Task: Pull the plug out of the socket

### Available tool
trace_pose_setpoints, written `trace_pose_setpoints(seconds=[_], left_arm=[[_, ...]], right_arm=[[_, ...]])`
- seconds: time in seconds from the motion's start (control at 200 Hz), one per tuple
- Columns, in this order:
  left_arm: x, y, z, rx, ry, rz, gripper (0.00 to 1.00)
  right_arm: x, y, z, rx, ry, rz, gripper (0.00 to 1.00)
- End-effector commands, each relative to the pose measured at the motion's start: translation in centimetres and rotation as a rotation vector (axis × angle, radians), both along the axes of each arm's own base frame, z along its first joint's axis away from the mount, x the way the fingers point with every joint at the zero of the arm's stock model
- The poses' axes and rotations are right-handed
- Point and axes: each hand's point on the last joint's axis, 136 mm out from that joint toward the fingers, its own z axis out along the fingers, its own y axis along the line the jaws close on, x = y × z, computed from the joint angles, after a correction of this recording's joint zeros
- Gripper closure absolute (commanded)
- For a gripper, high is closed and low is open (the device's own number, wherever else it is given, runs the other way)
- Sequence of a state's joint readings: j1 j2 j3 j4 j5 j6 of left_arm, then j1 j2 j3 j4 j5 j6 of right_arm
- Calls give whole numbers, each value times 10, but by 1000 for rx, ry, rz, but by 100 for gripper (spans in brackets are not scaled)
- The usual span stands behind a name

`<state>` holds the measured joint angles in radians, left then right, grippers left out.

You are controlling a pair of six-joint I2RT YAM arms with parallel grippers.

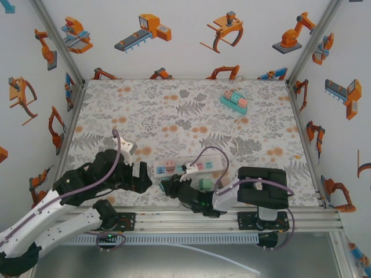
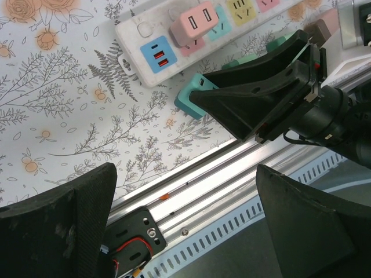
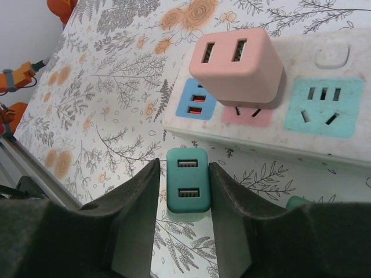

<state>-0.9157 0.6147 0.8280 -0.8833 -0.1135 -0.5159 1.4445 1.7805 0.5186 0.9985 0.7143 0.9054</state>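
1. From the top camera I see the power strip [image 1: 188,167] lying across the near part of the bench [image 1: 174,110]. The left hand [image 1: 144,176] sits by its left end. The right hand [image 1: 173,186] is just in front of the strip. A second small strip [image 1: 233,101] lies far back on the right.
2. On the left wrist camera, the left hand [image 2: 185,191] is spread wide over the metal rail [image 2: 191,191], gripping nothing. Ahead, the teal plug [image 2: 194,98] lies on the bench, clear of the strip [image 2: 145,35], at the tip of the right hand [image 2: 272,87]. A pink plug [image 2: 194,29] sits in the strip.
3. On the right wrist camera, the right hand [image 3: 184,165] brackets the teal plug [image 3: 187,185], its fingers [image 3: 139,197] close against both sides. I cannot tell whether they pinch it. The pink plug [image 3: 236,63] is seated in the strip [image 3: 324,139].
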Motion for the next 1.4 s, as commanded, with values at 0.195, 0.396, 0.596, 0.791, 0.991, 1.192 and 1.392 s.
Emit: trace_pose_setpoints(seconds=[0.195, 0.396, 0.596, 0.791, 0.991, 1.192, 1.392], left_arm=[[5, 0, -1, -6, -3, 33, 3], [8, 1, 0, 1, -9, 52, 3], [13, -2, 0, 10, -12, 60, 3], [19, -3, -2, 25, -16, 86, 3], [32, 8, -11, 18, -12, 189, 3], [43, 19, -25, -50, 39, 282, 3], [54, 23, -42, -105, 91, 326, 3]], right_arm=[[5, -12, 6, 67, -6, -72, 53], [5, -21, 10, 76, -5, -78, 53], [5, -32, 17, 84, -15, -90, 53], [6, -43, 32, 77, -59, -95, 53], [8, -59, 64, -53, -242, -75, 50], [8, -69, 94, -284, -511, 40, 56], [29, -82, 103, -432, -588, 175, 45]])
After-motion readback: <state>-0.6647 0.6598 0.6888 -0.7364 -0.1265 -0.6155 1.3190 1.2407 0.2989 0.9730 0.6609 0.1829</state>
